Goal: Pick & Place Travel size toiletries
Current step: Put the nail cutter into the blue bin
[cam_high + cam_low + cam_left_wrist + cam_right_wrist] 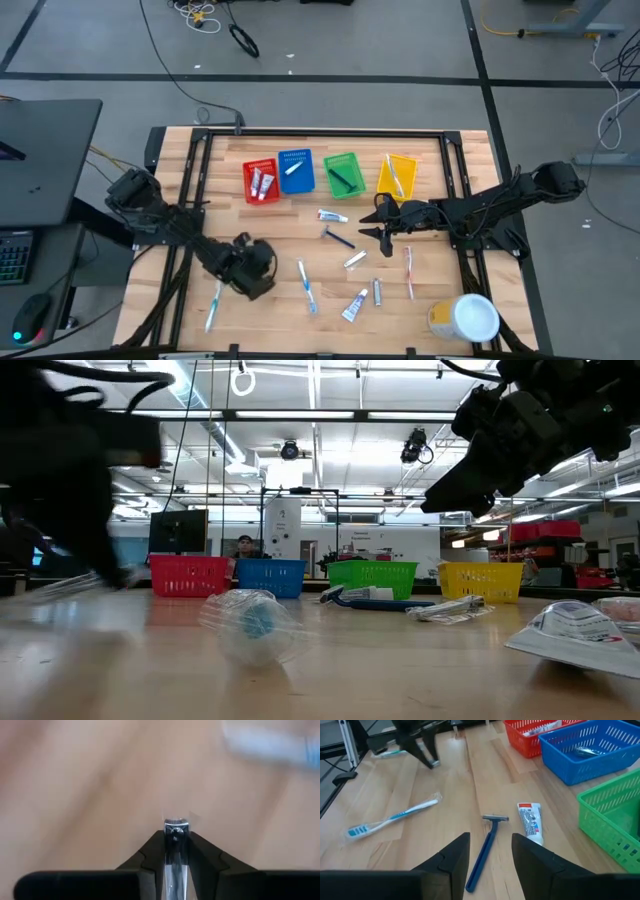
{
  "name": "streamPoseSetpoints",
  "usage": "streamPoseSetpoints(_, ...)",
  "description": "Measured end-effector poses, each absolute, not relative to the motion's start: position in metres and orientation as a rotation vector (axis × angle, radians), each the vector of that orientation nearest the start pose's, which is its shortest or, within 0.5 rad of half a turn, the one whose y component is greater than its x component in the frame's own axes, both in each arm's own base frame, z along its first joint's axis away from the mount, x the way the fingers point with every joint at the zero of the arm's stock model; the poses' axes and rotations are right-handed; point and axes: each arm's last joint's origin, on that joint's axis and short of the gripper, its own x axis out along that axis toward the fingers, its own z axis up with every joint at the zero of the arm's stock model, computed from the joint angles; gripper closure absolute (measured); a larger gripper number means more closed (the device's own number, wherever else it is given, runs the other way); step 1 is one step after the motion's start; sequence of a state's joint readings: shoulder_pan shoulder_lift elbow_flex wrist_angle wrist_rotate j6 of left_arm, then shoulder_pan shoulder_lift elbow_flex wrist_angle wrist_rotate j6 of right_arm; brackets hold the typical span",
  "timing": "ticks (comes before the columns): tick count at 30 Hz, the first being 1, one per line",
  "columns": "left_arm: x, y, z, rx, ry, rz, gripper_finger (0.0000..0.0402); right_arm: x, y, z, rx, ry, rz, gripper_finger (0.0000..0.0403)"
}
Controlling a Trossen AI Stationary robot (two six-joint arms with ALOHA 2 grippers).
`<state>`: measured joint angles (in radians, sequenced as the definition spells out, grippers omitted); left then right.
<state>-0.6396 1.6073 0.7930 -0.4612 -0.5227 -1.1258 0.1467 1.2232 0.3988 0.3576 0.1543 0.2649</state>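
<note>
Near the table's (200,170) front-left corner, the left gripper (176,832) pinches a slim nail clipper between narrow jaws. At mid-table the right gripper (490,852) hovers with jaws wide over a blue razor (487,845), a toothpaste tube (530,822) just beside it.

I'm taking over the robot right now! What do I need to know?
Left pincer: pinching a slim shiny nail clipper, near the table's front left.
Right pincer: open, hovering over the blue razor.
Done: some toiletries lie in the red bin, blue bin, green bin and yellow bin.
Left: the toothpaste tube, the toothbrush and several more on the table.
</note>
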Motion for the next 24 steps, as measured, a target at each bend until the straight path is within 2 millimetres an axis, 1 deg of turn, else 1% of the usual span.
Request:
streamPoseSetpoints(3, 0.24, -0.139, 0.152, -0.295, 0.831, 0.535, 0.0323, 0.225, 0.029, 0.17, 0.191, 0.451, -0.068, 0.0247)
streamPoseSetpoints(5, 0.253, -0.125, 0.159, -0.27, 0.759, 0.608, 0.0326, 0.225, 0.029, 0.17, 0.191, 0.451, -0.068, 0.0247)
streamPoseSetpoints(7, 0.265, -0.106, 0.165, -0.237, 0.683, 0.715, 0.0331, 0.225, 0.029, 0.17, 0.191, 0.451, -0.068, 0.0247)
streamPoseSetpoints(9, 0.278, -0.082, 0.172, -0.253, 0.617, 0.824, 0.0332, 0.225, 0.029, 0.17, 0.191, 0.451, -0.068, 0.0247)
streamPoseSetpoints(11, 0.29, -0.058, 0.18, -0.252, 0.624, 0.868, 0.033, 0.225, 0.029, 0.17, 0.191, 0.451, -0.068, 0.0247)
streamPoseSetpoints(14, 0.308, -0.023, 0.188, -0.228, 0.652, 0.813, 0.0328, 0.225, 0.029, 0.17, 0.179, 0.451, -0.065, 0.0247)
streamPoseSetpoints(18, 0.326, 0.017, 0.199, -0.196, 0.594, 0.684, 0.0331, 0.225, 0.029, 0.17, 0.149, 0.452, -0.058, 0.0247)
streamPoseSetpoints(21, 0.328, 0.043, 0.203, -0.18, 0.58, 0.637, 0.0332, 0.225, 0.029, 0.17, 0.147, 0.452, -0.058, 0.0247)
streamPoseSetpoints(24, 0.325, 0.067, 0.203, -0.136, 0.613, 0.639, 0.0331, 0.225, 0.029, 0.17, 0.147, 0.453, -0.058, 0.0247)
